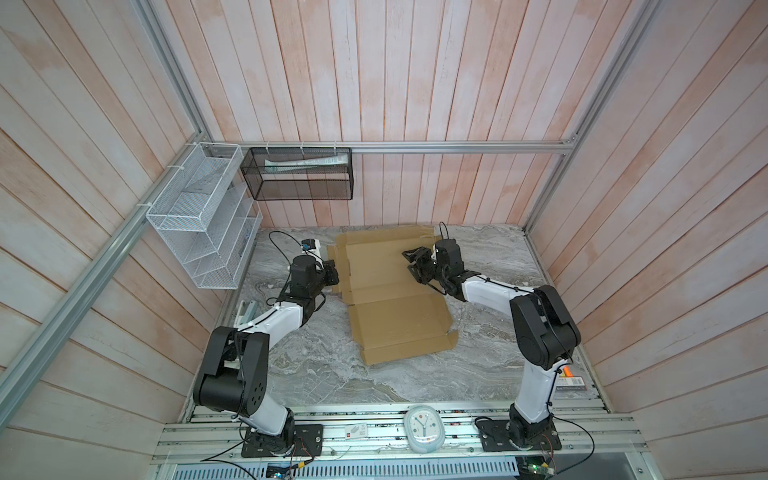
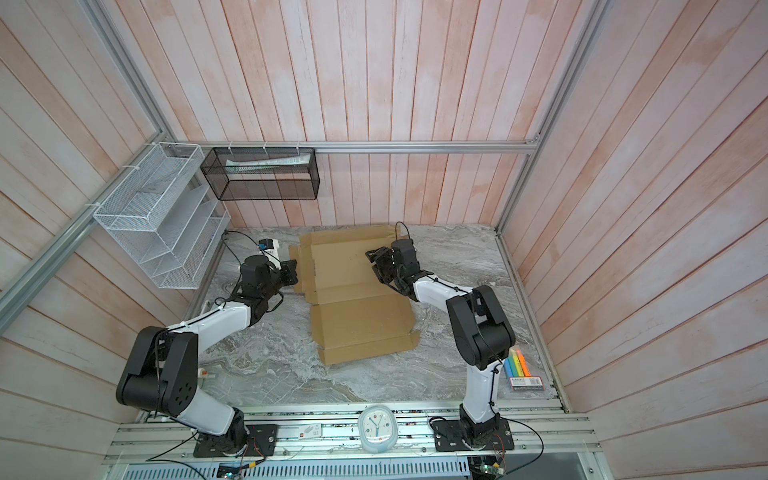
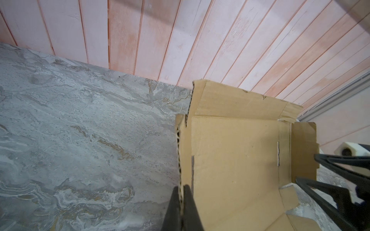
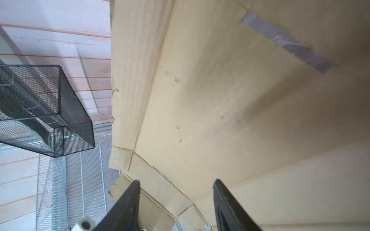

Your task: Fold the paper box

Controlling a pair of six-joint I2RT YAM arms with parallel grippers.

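My left end effector (image 3: 181, 192) is closed on the corrugated edge of the left side flap (image 3: 183, 152) of the paper box (image 1: 395, 291) and holds that flap upright. My right end effector (image 4: 176, 182) has its jaws apart with nothing between them. It hangs over the far panel, tips pointing across toward the left arm. From it, the right side flap (image 3: 304, 150) stands just beside the fingertips, on the side nearer the right arm. I cannot tell whether they touch. The box lies on the desk (image 1: 316, 374) between the two arms, its long axis running from the back wall toward the arm bases. The near half lies flat, well apart from both end effectors. I judge the right flap to be the right arm's work, reached by drawing outward, not forward.
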